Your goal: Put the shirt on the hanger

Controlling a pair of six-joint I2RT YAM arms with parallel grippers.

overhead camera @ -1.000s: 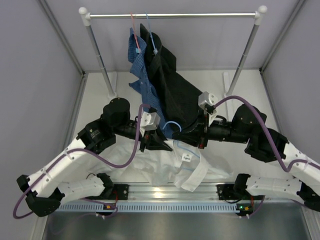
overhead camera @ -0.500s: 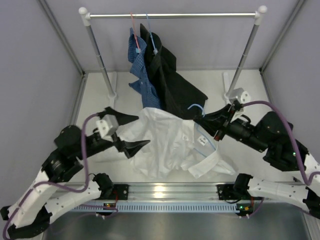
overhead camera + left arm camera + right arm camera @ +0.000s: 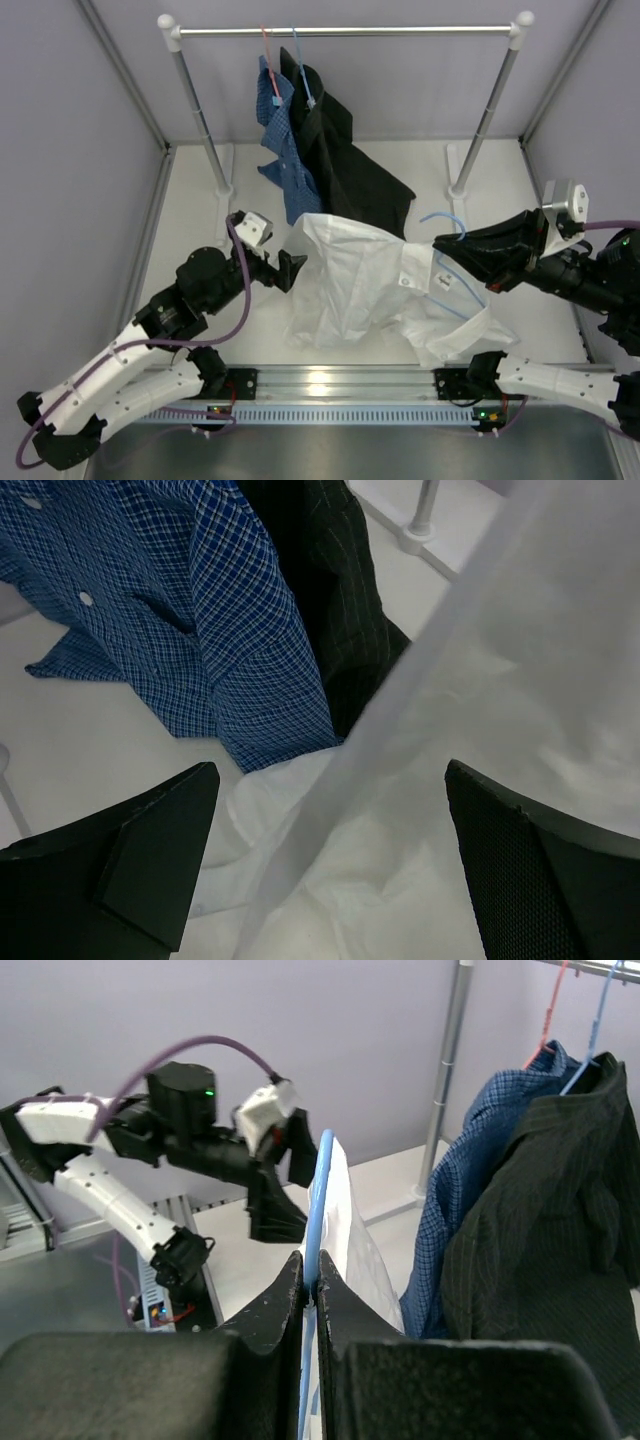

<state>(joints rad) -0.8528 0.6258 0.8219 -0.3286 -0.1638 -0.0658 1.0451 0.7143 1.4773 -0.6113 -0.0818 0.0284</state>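
R gripper (image 3: 310, 1282) clenched on light-blue wire hanger (image 3: 318, 1200); white shirt (image 3: 350, 285) hangs from it btwn my arms. L gripper (image 3: 330, 785) released, wide open, just beside shirt's edge.

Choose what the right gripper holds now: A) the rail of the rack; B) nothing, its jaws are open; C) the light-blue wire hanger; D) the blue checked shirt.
C: in the right wrist view the right gripper is shut on the thin wire of the light-blue hanger.
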